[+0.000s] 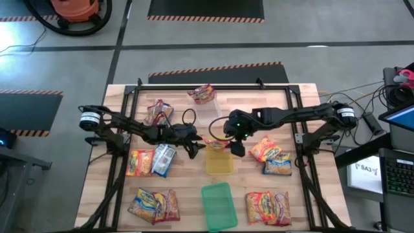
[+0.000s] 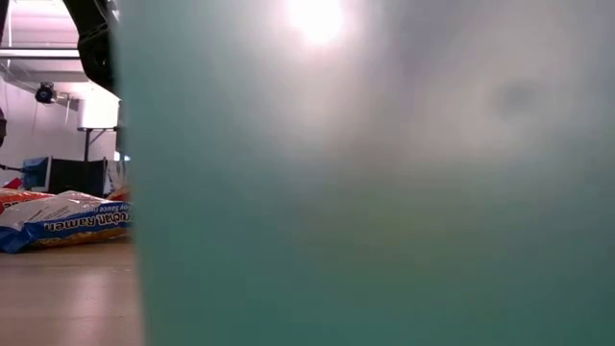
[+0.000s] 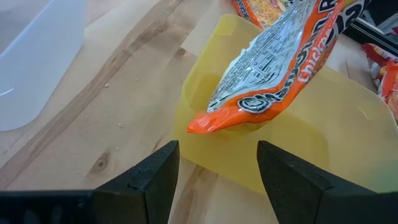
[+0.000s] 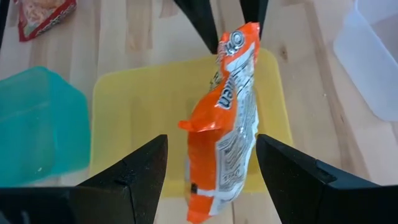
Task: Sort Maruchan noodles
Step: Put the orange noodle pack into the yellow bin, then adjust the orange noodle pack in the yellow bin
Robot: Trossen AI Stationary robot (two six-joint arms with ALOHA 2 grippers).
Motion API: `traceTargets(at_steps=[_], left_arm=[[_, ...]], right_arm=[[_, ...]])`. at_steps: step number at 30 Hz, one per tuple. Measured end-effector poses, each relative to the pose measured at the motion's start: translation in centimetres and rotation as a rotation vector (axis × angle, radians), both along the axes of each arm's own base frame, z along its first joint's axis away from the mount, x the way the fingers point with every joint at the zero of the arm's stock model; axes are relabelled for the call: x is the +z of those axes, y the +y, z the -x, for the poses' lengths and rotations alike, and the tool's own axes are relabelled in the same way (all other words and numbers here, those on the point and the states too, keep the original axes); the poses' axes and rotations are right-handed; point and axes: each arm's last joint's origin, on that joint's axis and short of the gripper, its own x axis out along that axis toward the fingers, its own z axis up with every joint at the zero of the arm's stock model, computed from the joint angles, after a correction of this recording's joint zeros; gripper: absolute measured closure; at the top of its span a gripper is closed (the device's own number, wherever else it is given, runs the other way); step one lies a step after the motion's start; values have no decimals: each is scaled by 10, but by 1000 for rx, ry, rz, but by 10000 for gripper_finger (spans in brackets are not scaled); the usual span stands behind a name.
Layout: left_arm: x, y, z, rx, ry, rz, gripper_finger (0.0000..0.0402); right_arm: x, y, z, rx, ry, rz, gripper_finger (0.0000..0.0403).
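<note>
Placement works best if the spread, empty right gripper closes on the orange Maruchan packet (image 4: 225, 118) tilted over the yellow tray (image 4: 134, 112) and sets it inside before opening and backing away.

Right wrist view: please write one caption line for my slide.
An orange noodle packet sits tilted over the yellow tray, between the open right gripper fingers.

Arms: both extended inward to ctr. Left end effector (image 1: 194, 144) fingers apart (empty); right end effector (image 1: 233, 144) fingers apart.
</note>
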Motion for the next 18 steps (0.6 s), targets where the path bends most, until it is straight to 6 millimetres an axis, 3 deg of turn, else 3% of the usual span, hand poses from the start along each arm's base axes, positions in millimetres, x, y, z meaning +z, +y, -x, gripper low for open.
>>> traceTargets(at_steps=[8, 18], left_arm=[[0, 0, 0, 0, -1, 0, 203], [0, 0, 0, 0, -4, 0, 203]], right_arm=[[-18, -1, 0, -14, -56, 38, 170], [-28, -1, 2, -20, -77, 54, 182]])
